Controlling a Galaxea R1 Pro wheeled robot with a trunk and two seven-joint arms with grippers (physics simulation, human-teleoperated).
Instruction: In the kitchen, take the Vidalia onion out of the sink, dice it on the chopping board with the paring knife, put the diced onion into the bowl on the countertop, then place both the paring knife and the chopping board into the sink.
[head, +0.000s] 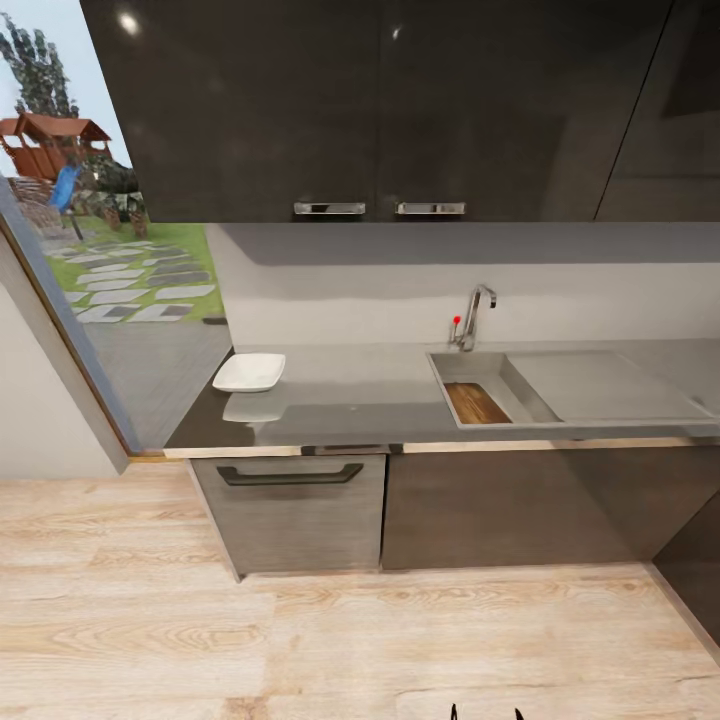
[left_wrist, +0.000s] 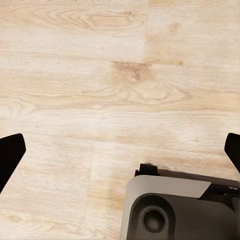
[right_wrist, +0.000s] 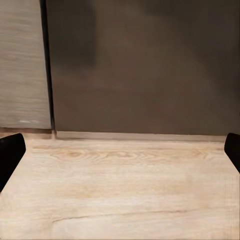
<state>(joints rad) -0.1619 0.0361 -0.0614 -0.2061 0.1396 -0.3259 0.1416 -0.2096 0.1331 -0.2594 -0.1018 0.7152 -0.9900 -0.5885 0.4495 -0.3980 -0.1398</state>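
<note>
Chopping board (head: 476, 402) lies inside the sink (head: 520, 385), at its left end below the faucet (head: 474, 315); the bowl (head: 249, 372) sits on the countertop (head: 350, 395), well apart to the left near the window. Left gripper (left_wrist: 120, 150) hangs spread wide over wood floor (left_wrist: 100, 75), holding nothing. Right gripper (right_wrist: 120, 150) likewise spread and unloaded, facing the cabinet (right_wrist: 150, 65).
</note>
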